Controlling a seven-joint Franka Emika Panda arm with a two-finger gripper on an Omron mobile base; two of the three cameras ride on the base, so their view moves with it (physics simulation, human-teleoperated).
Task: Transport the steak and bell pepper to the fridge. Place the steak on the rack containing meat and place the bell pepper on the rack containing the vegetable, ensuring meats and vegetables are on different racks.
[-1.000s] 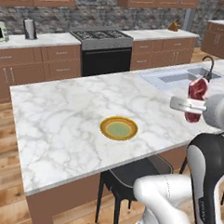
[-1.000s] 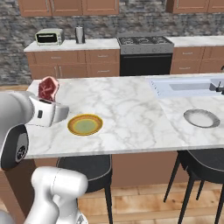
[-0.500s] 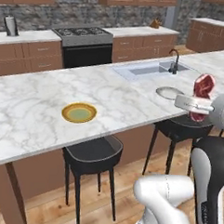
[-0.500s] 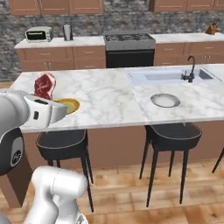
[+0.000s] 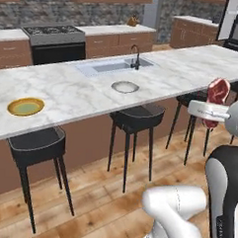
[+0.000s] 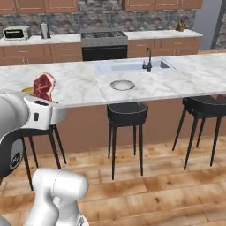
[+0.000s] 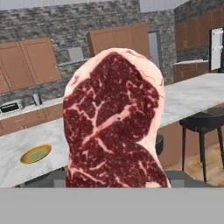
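Since a second ago the base has swung away from the marble island point(image 5: 93, 90), so stools point(image 6: 127, 114) and wood floor now show. Fingertips are hidden behind the steak point(image 7: 114, 122), which the gripper point(image 5: 213, 112) clasps upright beside the island. Farther left, the yellow plate point(image 5: 25, 106) holds nothing visible.

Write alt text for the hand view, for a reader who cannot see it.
A red marbled steak with a pale fat edge stands upright in the gripper, close to the camera. Behind it runs a marble counter bearing a yellow plate.
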